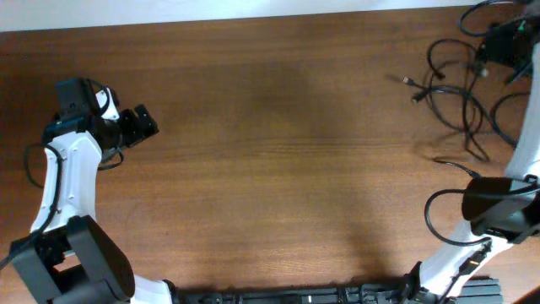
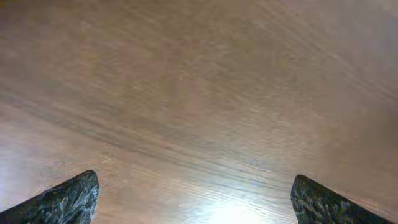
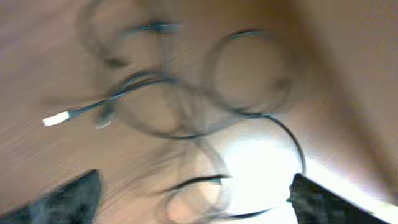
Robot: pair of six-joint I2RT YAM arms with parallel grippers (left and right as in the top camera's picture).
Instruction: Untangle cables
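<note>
The table (image 1: 278,152) is smooth brown wood grain with a glossy sheen. The cables (image 3: 99,106) look matt black, perhaps plastic-sheathed, though the view is blurred. The fingers (image 2: 68,200) of the left gripper (image 2: 196,208) are dark and rough-pebbled.

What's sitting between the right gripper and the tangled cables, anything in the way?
Nothing visible does. In the right wrist view the right gripper is open directly above the cables, which lie in loose loops on the wooden table. That view is blurred, though.
</note>
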